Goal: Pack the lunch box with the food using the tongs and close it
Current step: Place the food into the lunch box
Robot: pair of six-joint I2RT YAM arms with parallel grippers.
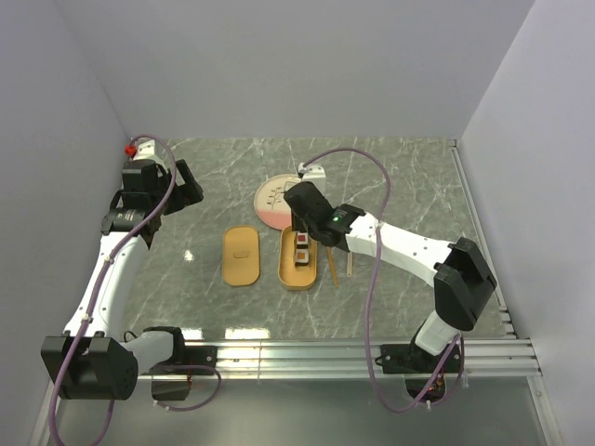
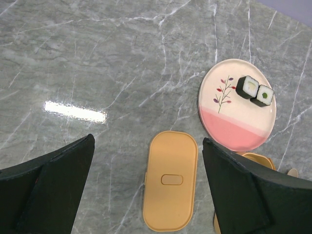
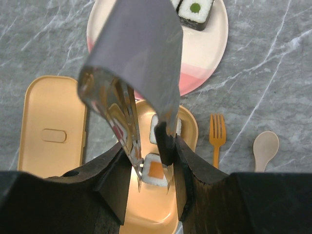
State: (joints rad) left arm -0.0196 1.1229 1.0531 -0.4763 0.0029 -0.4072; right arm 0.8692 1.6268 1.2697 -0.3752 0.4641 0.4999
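The lunch box base (image 3: 151, 209) (image 1: 284, 269) lies open on the table, its flat lid (image 2: 170, 180) (image 1: 241, 255) beside it on the left. Two sushi pieces sit in the base: one with an orange centre (image 3: 155, 171) and one behind it (image 3: 157, 127). My right gripper (image 3: 151, 152) (image 1: 303, 219) is shut on the grey metal tongs (image 3: 139, 58), whose tips flank the orange-centred piece. Two green-centred pieces (image 2: 248, 86) (image 2: 263, 95) rest on the pink-and-cream plate (image 2: 234, 129). My left gripper (image 2: 146, 190) (image 1: 182, 184) hovers open high above the lid, holding nothing.
An orange fork (image 3: 217, 136) and a beige spoon (image 3: 265, 146) lie on the marble table right of the box. The plate (image 1: 270, 200) stands just behind the box. A metal rail (image 1: 474, 209) runs along the table's front edge, with walls on three sides.
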